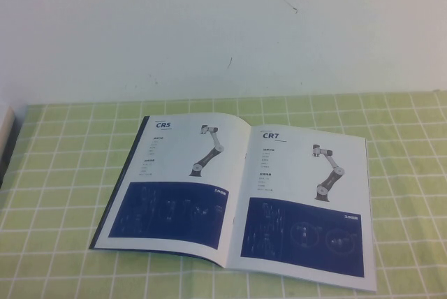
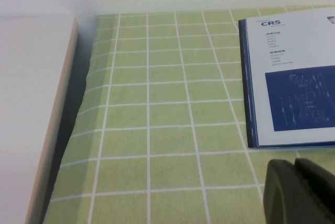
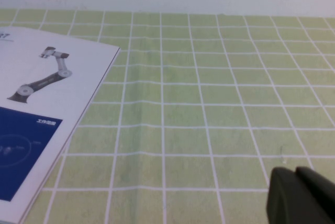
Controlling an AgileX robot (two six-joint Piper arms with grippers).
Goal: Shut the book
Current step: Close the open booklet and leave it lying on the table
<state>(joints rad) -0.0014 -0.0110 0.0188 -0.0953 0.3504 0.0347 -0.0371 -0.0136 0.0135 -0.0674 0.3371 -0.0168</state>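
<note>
Fingers [image 2: 280, 198] clenched, left gripper [image 2: 296, 167] and right gripper [image 3: 296, 172] flank the book [image 1: 237, 194], lying open flat.

Dark, rounded left claw [image 2: 298, 190], right claw [image 3: 299, 195]

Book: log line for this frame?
book open flat, untouched | left gripper left of book, over cloth | right gripper right of book, over cloth | step: not started

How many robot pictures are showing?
2, both in the book: left-page picture, right-page picture. Other pages hidden. Left pincer near its left corner; right pincer beyond its right edge.
</note>
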